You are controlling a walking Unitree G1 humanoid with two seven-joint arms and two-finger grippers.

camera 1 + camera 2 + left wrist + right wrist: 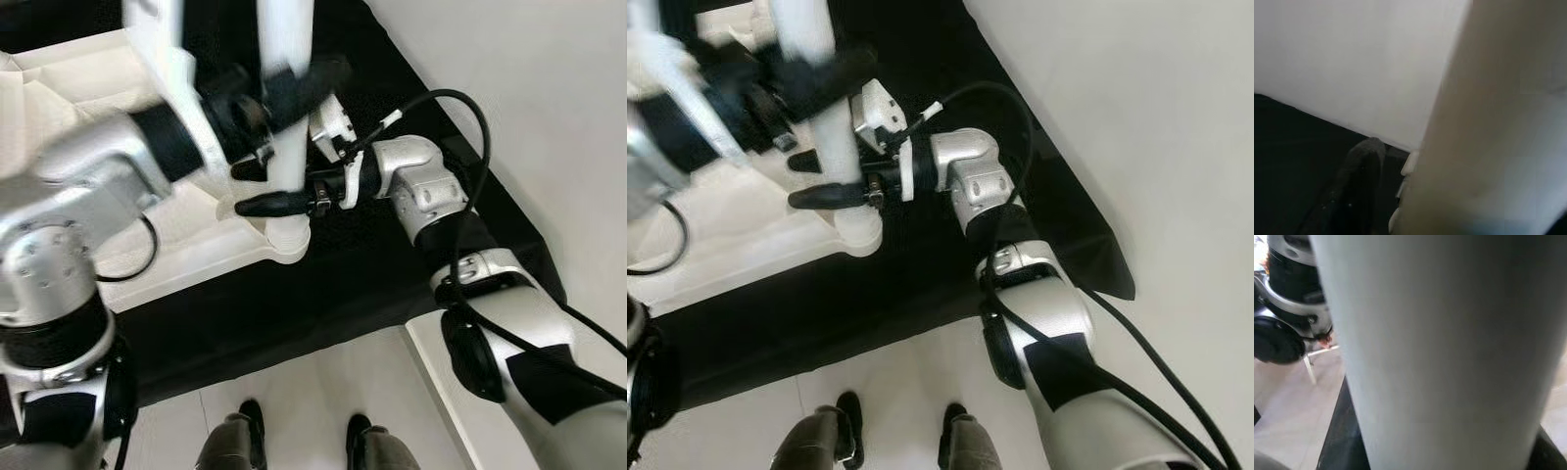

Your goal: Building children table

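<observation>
Clamping white leg [286, 147], apparently right gripper only

A wide white post [1449, 352], blurred from closeness, runs top to bottom across most of the frame. At upper left, black and silver machinery [1288, 298], possibly the robot's body, stands over pale floor [1288, 411].

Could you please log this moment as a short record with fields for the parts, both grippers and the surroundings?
Part in hand: white table leg, standing upright at the corner socket of the white tabletop
Left gripper: open around the leg high up, blurred
Right gripper: its black fingers straddle the leg near its base
Surface: black mat on a pale floor
Robot's feet: on the floor beside the mat's edge
</observation>
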